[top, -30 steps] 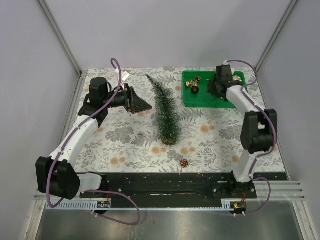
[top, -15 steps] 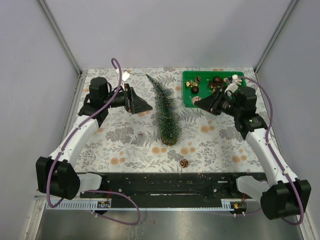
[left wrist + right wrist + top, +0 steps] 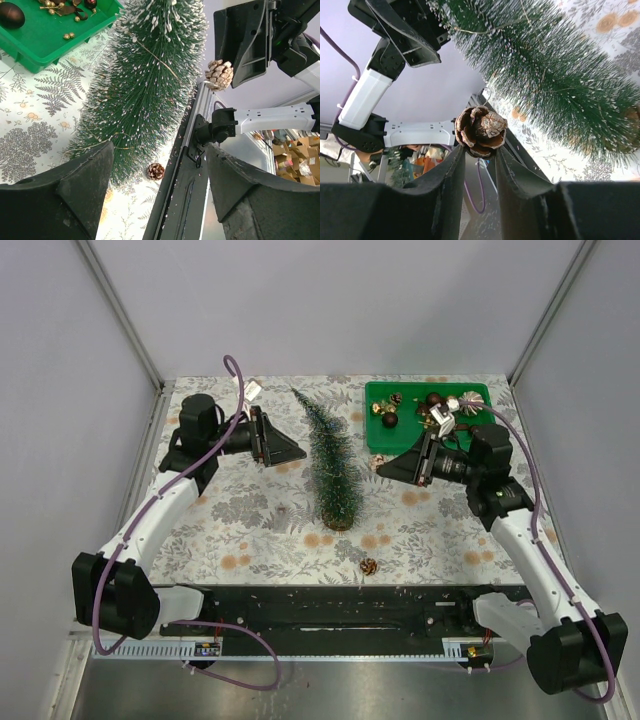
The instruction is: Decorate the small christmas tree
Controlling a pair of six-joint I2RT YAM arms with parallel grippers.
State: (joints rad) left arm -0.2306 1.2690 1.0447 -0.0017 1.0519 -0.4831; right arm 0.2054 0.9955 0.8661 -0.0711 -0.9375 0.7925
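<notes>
Clamping a pine cone (image 3: 481, 131), right hand (image 3: 479, 150) faces the small christmas tree (image 3: 150, 75); left hand (image 3: 160, 150) spread, empty.

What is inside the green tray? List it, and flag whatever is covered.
The green tray holds dark baubles, small gold pieces and a silvery ornament. The right arm covers its near right corner.

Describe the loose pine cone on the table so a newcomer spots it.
Find the small christmas tree standing mid-table, then look from its base toward the arms' mounting rail. The pine cone lies alone on the floral cloth there, unlike the other pine cone pinched in the right gripper.
</notes>
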